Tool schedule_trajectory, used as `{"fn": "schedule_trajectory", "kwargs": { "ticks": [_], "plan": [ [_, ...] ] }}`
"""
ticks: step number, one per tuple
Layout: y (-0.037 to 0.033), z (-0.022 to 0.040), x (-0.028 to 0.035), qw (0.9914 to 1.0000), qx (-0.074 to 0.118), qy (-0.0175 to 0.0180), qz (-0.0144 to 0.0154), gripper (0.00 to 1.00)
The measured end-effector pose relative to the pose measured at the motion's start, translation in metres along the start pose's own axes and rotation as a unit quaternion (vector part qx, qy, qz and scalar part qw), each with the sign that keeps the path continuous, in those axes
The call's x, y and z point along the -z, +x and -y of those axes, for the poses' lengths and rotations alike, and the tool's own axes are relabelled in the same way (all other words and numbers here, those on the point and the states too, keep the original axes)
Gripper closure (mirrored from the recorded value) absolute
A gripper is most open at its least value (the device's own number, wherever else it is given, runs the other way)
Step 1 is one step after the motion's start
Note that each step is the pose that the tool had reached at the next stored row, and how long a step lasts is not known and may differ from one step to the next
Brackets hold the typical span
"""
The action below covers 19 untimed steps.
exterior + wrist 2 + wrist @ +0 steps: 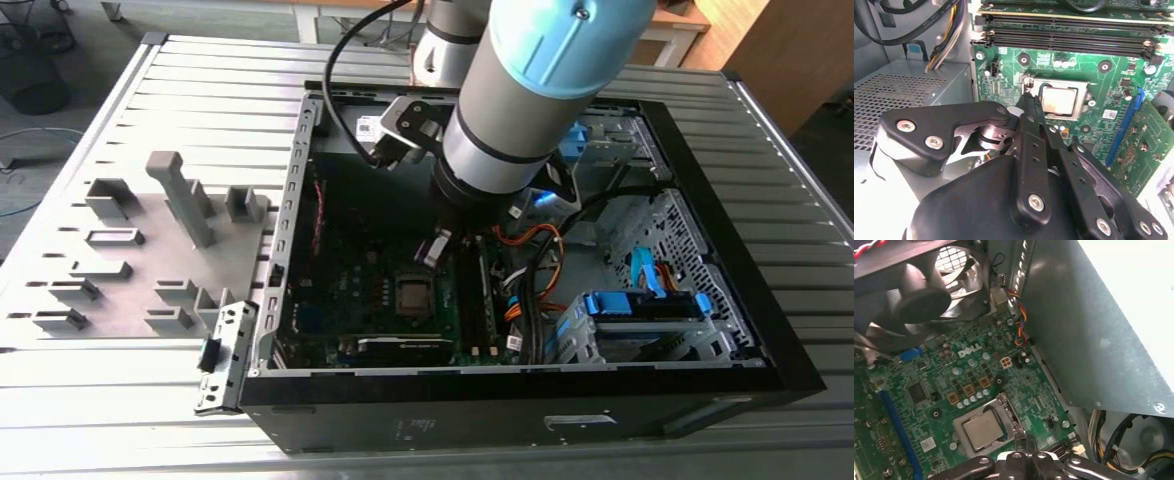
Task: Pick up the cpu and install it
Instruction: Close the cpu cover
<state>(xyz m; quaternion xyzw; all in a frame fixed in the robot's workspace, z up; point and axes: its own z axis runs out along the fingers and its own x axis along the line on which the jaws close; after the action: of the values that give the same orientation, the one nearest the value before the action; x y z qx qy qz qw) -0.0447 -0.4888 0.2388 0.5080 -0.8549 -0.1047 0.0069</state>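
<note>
The cpu (1060, 101) (983, 432), a small square chip with a pale silvery top, lies flat in the metal-framed socket (1081, 87) on the green motherboard (979, 365). In the exterior view the cpu (415, 292) sits in the left, front part of the open computer case (694, 360). My gripper (1027, 100) (1026, 440) hangs low over the board with its black fingers brought together and nothing between them. Its tip stands at the socket's edge, just beside the chip. In the exterior view the gripper (437, 250) is a little above the socket.
Long memory slots (1064, 35) run beside the socket. A black fan (909, 295) and the grey power supply box (1104, 315) flank the board. Cables (527, 250) and a blue drive cage (641, 305) fill the case's right. Grey holder blocks (174, 200) stand on the table at the left.
</note>
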Motion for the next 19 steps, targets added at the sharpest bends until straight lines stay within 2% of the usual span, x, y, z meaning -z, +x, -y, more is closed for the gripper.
{"fn": "schedule_trajectory", "kwargs": {
  "ticks": [6,10,14,19],
  "plan": [
    [0.0017,0.0021,-0.0001,0.99999,0.004,-0.0008,-0.0031,0.89],
    [-0.0002,0.0057,0.0002,0.99998,0.006,-0.0012,-0.0034,0.89],
    [-0.0039,0.0123,0.0009,0.99998,0.006,-0.0016,-0.0037,0.89],
    [-0.0042,0.0129,0.0009,0.99998,0.006,-0.0016,-0.0037,0.89]
  ]
}}
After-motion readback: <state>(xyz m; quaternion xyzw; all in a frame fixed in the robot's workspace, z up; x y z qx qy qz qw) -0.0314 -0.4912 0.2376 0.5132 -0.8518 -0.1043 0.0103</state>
